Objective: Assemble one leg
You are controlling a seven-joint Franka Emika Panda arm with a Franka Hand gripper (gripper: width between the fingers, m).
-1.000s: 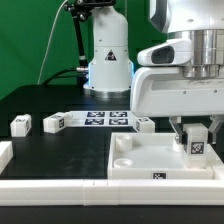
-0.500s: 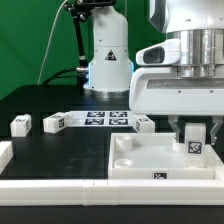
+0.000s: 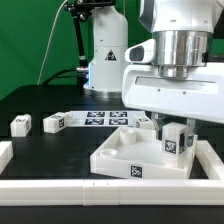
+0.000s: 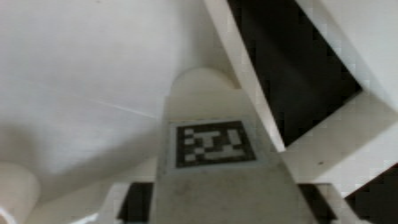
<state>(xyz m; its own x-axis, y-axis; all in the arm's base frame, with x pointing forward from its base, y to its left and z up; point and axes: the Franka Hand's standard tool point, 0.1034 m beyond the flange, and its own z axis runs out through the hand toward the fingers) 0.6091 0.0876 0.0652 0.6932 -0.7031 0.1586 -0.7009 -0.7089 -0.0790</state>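
My gripper (image 3: 177, 138) is shut on a leg (image 3: 176, 144), a small white block with a square marker tag facing the camera. It holds the leg upright inside the large white tray-like top (image 3: 112, 160), at the corner on the exterior view's right. In the wrist view the leg (image 4: 214, 140) runs out from between the fingers (image 4: 135, 200) over the white top (image 4: 89, 80), its tip by a round corner recess. The gripper (image 4: 222, 205) closes on both sides of the leg.
Three more legs lie on the black table: two (image 3: 21, 124) (image 3: 54, 122) at the exterior view's left, one (image 3: 145, 122) behind the top. The marker board (image 3: 100, 118) lies at the back. A white rim (image 3: 40, 190) borders the front.
The top has turned and slid toward the exterior view's left, now sitting skewed. The arm has turned and shifted left with the leg still in the gripper.
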